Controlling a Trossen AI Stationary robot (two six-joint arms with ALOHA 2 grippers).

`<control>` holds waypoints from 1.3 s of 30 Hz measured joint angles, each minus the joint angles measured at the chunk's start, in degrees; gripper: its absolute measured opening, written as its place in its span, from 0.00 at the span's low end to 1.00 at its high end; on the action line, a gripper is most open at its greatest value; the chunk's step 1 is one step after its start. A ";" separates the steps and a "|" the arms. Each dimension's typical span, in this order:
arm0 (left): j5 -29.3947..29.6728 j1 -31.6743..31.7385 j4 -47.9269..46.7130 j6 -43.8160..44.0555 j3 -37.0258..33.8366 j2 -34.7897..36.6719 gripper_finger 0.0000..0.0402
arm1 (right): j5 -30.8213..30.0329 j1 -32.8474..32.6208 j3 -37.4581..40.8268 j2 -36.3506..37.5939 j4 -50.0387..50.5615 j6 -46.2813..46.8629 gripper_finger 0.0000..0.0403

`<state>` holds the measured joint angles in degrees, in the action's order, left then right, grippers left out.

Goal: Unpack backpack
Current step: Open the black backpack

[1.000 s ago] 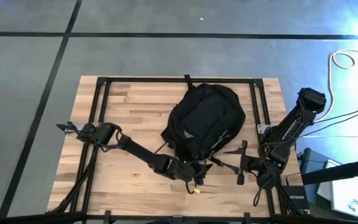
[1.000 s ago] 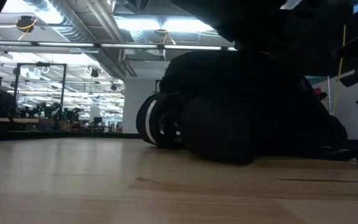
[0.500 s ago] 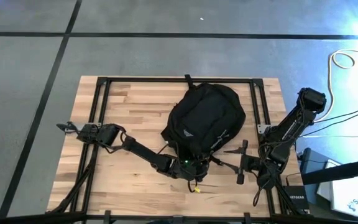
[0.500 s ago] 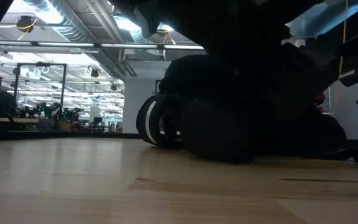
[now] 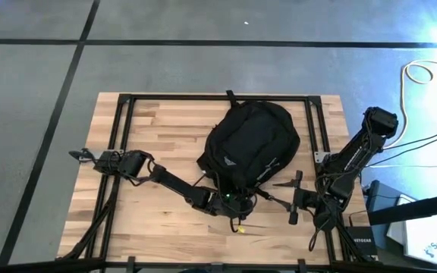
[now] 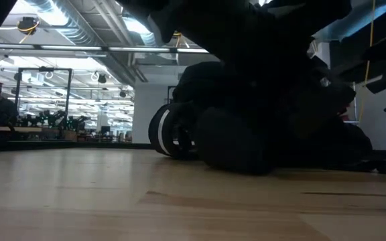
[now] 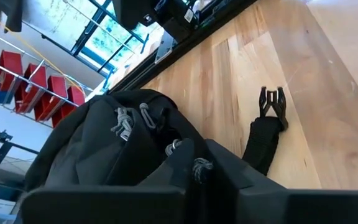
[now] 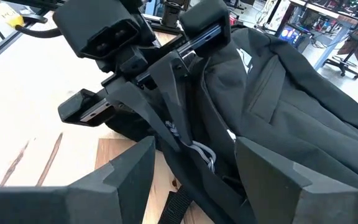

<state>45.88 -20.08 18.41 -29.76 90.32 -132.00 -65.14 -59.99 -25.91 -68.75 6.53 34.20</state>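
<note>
The black backpack (image 5: 250, 140) lies flat on the wooden table, its front with light-grey stripes facing up. My left gripper (image 5: 237, 201) is at its near end, shut on a grey cord zipper pull (image 8: 197, 149). More grey pulls (image 7: 124, 121) show farther up the bag. My right gripper (image 5: 294, 197) stands open just right of the bag's near end, with nothing between its fingers (image 8: 129, 174). A black strap with a buckle (image 7: 271, 106) lies loose on the wood beside the bag. My left gripper pinches the grey cord zipper pull (image 7: 201, 166) at the backpack's near end between its two fingertips (image 8: 169, 118). The fingers come nearly level, slanting in from the table's left. The backpack stays resting on the table.
Black frame rails (image 5: 120, 136) run along the table's left, far and right sides. A small yellow tag hangs on my left arm's cable. Bare wood (image 5: 165, 136) lies left of the bag. White cable and gear (image 5: 423, 76) sit off the table's right.
My left gripper has sunk a little and edged toward the backpack's near end. The backpack has kept its place.
</note>
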 joint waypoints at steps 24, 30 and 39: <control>7.33 -0.17 0.24 1.05 0.00 0.00 0.01 | 10.00 10.99 0.52 -6.75 1.78 -6.41 0.51; 7.33 -0.17 0.22 1.14 0.00 0.00 0.01 | 3.91 13.24 0.52 -8.51 -1.09 -12.34 0.51; 7.33 -0.17 0.20 1.25 -0.02 0.00 0.01 | 6.69 16.75 0.50 -10.94 -3.38 -20.11 0.51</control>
<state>53.21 -20.25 18.61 -28.51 90.30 -132.00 -58.46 -43.23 -25.41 -79.69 3.15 14.09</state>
